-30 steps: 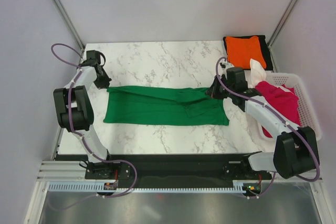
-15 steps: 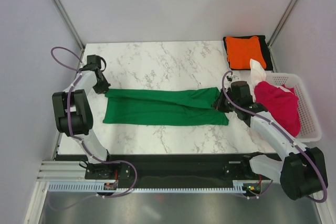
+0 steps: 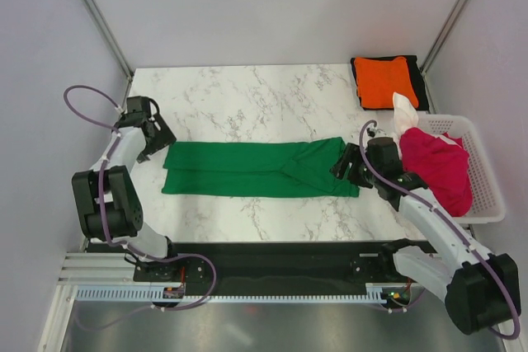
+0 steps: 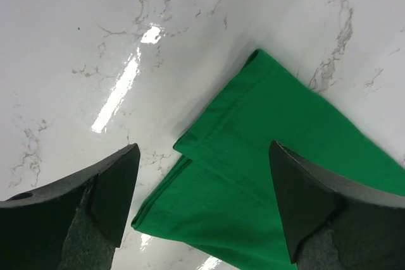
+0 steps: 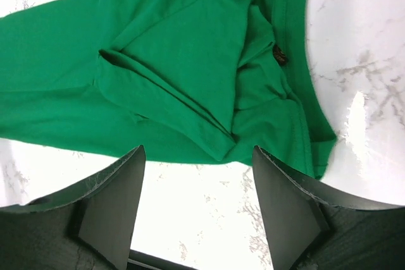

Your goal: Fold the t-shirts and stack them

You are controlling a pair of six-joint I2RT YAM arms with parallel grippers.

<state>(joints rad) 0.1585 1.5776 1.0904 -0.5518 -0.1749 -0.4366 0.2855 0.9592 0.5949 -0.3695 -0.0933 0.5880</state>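
Observation:
The bright green t-shirt (image 3: pixel 260 168) lies flat mid-table, folded lengthwise into a long strip. My left gripper (image 3: pixel 153 138) is open just off the strip's left end, above its layered corner (image 4: pixel 285 131), holding nothing. My right gripper (image 3: pixel 346 167) is open at the strip's right end, over the collar and a folded sleeve (image 5: pixel 177 49), with bare marble between its fingers. At the back right, the orange t-shirt (image 3: pixel 384 80) lies folded on the black t-shirt (image 3: pixel 423 82). The crimson t-shirt (image 3: pixel 441 164) and the white t-shirt (image 3: pixel 404 111) are heaped in the basket.
The white slotted basket (image 3: pixel 488 177) stands at the table's right edge, close beside my right arm. Marble table surface (image 3: pixel 247 100) shows behind the green strip, and a narrower band in front of it. Frame posts rise at both back corners.
Both grippers opened and let go of the green shirt, which now lies as a narrower strip. Both grippers moved toward the near edge.

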